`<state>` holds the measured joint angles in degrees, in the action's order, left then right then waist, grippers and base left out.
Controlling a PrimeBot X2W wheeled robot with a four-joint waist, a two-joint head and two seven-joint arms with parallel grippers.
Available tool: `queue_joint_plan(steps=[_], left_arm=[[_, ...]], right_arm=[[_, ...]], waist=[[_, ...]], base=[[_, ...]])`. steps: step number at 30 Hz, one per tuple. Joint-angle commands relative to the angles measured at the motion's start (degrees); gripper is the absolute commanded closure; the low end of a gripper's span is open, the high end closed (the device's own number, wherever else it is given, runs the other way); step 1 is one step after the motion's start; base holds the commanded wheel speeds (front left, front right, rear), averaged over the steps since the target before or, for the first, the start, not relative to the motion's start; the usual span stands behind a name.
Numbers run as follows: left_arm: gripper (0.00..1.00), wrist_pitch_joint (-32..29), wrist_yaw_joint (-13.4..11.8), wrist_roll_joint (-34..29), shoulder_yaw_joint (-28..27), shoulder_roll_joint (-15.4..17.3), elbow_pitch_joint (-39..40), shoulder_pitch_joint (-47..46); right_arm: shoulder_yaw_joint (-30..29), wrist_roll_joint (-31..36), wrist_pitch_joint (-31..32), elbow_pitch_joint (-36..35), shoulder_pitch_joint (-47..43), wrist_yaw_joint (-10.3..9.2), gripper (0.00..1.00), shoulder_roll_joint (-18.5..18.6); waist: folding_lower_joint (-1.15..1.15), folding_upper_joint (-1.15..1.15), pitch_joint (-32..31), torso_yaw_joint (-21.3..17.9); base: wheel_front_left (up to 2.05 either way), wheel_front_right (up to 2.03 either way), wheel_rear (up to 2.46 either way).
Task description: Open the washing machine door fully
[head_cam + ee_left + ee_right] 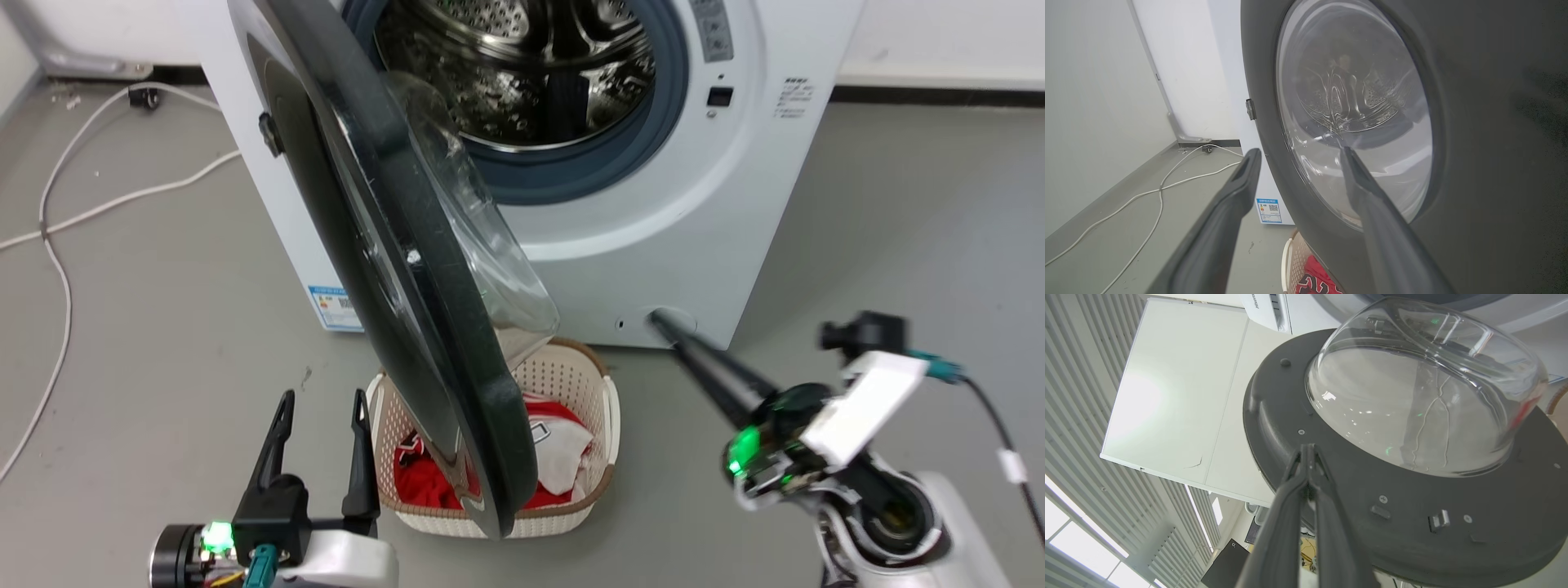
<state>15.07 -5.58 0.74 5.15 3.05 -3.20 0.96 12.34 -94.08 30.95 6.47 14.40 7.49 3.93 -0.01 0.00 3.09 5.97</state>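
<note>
**A:** Head view first. What worries you?

**B:** The washing machine door (pixel 408 327) stands roughly half open, edge-on to us. Its lower rim hangs over the laundry basket (pixel 563 376) on the floor in front of the washing machine (pixel 637 269). The left jaws sit low on the door's outer side, spread wide and empty, with the fingers (pixel 276 445) pointing up. I judge that a wider swing could knock the door into them.

**A:** And the right arm?

**B:** It is stretched low toward the machine's front, on the door's inner side.

**A:** Left wrist view?

**B:** The two fingers (pixel 1229 212) are apart with nothing between them, and the door's outer face is close ahead. I cannot tell whether either finger touches it.

**A:** Right wrist view?

**B:** The right jaws are pressed together and grip nothing. Their tip lies over the door's dark inner rim, just beside the glass bowl (pixel 1412 396). A push from so narrow a tip could skid off that glossy surface, and the door might then drift back.
</note>
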Motion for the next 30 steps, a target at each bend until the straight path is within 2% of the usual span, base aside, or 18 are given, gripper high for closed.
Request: queue_joint_plan(steps=[1, 2, 3, 4, 7, 11, 14, 19, 22, 24, 27, 30], left_arm=[[0.0, 0.16, -0.2, 0.01, -0.22, 0.19, 0.17, 1.19], [0.0, 0.16, -0.28, -0.01, -0.35, 0.19, 0.22, 1.47], [0.0, 0.16, -0.32, -0.03, -0.4, 0.19, 0.28, 1.77], [0.0, 0.16, -0.32, -0.06, -0.43, 0.19, 0.36, 2.09], [0.0, 0.16, -0.33, -0.06, -0.66, 0.19, 0.53, 2.66], [0.0, 0.16, -0.36, 0.11, -0.95, 0.16, 0.74, 3.16], [0.0, 0.16, -0.56, 0.34, -1.26, 0.14, 1.03, 3.48], [0.0, 0.16, -0.41, 0.39, -1.48, 0.09, 1.08, 4.13], [0.0, 0.16, -0.41, 0.42, -1.66, 0.09, 1.18, 4.34], [0.0, 0.16, -0.33, 0.38, -1.63, 0.06, 1.26, 4.28], [0.0, 0.16, -0.27, 0.31, -1.52, 0.05, 1.37, 3.95], [0.0, 0.16, -0.21, 0.27, -1.55, 0.02, 1.34, 3.8]], right_arm=[[-1.89, 0.3, -2.48, -2.08, -1.52, 0.0, 1.0, -0.39], [-3.01, 0.98, -4.0, -3.24, -2.14, 0.0, 0.86, -0.4], [-3.99, 1.43, -5.46, -4.26, -2.98, 0.0, 0.56, -0.39], [-4.99, 2.34, -7.02, -5.49, -3.66, 0.0, 0.02, -0.39], [-8.1, 4.75, -12.39, -8.61, -5.88, 0.0, 0.0, -0.44], [-10.75, 11.66, -20.77, -12.01, -8.85, 0.0, 0.0, 0.71], [-9.53, 20.92, -28.55, -12.89, -10.3, 0.0, 0.0, 3.09], [-6.97, 38.59, -43.94, -9.0, -12.27, 0.0, 0.0, 6.59], [-8.11, 50.84, -46.05, -6.93, -12.45, -0.01, 0.0, 6.79], [-11.91, 59.18, -46.14, -8.33, -12.4, 0.0, 0.0, 4.36], [-14.2, 73.08, -46.1, -11.09, -14.04, -0.01, 0.0, 2.8], [-15.69, 81.99, -46.12, -12.85, -15.54, -0.01, 0.0, 1.03]], waist=[[0.01, 0.0, -1.46, -0.6], [0.01, 0.0, -1.9, -0.77], [0.01, 0.0, -2.31, -0.93], [0.01, 0.0, -2.62, -1.07], [0.01, 0.0, -3.2, -1.47], [0.01, 0.0, -3.5, -1.87], [0.01, 0.0, -3.7, -2.52], [0.01, 0.0, -4.03, -3.13], [0.01, 0.0, -4.1, -3.39], [0.01, 0.0, -4.0, -3.44], [0.01, 0.0, -3.84, -3.33], [0.01, 0.0, -3.73, -3.24]], base=[[0.0, 0.0, 0.0], [0.0, 0.0, 0.0], [0.0, 0.0, 0.0], [0.0, 0.0, 0.0], [0.0, 0.0, 0.0], [0.0, 0.0, 0.0], [0.0, 0.0, 0.0], [0.0, 0.0, 0.0], [0.0, 0.0, 0.0], [0.0, 0.0, 0.0], [0.0, 0.0, 0.0], [0.0, 0.0, 0.0]])
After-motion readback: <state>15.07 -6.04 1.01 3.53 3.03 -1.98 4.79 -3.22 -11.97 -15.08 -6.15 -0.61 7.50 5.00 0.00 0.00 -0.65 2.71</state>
